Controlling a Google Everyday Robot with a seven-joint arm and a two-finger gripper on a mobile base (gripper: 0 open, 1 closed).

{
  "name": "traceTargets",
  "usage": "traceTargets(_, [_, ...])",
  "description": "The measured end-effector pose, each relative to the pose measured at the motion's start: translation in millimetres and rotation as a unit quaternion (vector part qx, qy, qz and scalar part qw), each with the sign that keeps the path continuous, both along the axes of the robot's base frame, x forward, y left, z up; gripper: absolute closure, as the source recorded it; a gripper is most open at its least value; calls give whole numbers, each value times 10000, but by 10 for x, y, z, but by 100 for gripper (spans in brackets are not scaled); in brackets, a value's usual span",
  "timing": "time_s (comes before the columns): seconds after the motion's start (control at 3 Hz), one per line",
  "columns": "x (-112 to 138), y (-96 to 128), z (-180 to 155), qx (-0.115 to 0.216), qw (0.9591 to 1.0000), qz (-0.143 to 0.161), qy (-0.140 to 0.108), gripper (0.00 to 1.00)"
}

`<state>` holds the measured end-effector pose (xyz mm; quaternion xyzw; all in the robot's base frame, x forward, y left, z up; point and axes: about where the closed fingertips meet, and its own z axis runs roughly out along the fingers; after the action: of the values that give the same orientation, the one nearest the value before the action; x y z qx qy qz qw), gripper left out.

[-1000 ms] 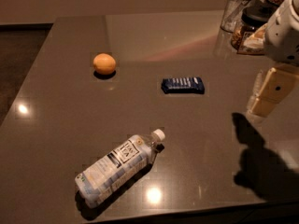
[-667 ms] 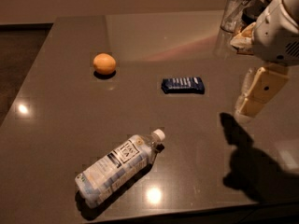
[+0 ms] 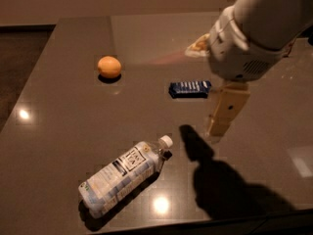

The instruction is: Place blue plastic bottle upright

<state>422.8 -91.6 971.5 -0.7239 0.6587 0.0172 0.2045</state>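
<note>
The blue plastic bottle [image 3: 124,177] lies on its side on the dark table [image 3: 58,131] near the front edge. Its white cap [image 3: 166,141] points up and to the right. My gripper [image 3: 218,129] hangs from the large white arm [image 3: 259,28] at the right. It hovers above the table, just right of the cap and apart from the bottle. Its shadow [image 3: 195,146] falls beside the cap.
An orange [image 3: 109,66] sits at the back left. A flat dark blue snack wrapper [image 3: 190,88] lies mid-table, just left of the gripper. The gripper's other finger peeks out behind the arm. The table's front edge [image 3: 195,224] runs close under the bottle.
The arm has swung left, from the table's right edge toward the bottle's cap. It now hides the drinking glass at the back right. The bottle, orange and wrapper have not moved.
</note>
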Motion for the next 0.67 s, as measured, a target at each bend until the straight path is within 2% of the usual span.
traceTargets(0.33, [-100, 386, -183, -171, 9975, 682, 13, 0])
traceTargets(0.67, [-275, 704, -389, -301, 9902, 1354, 128, 0])
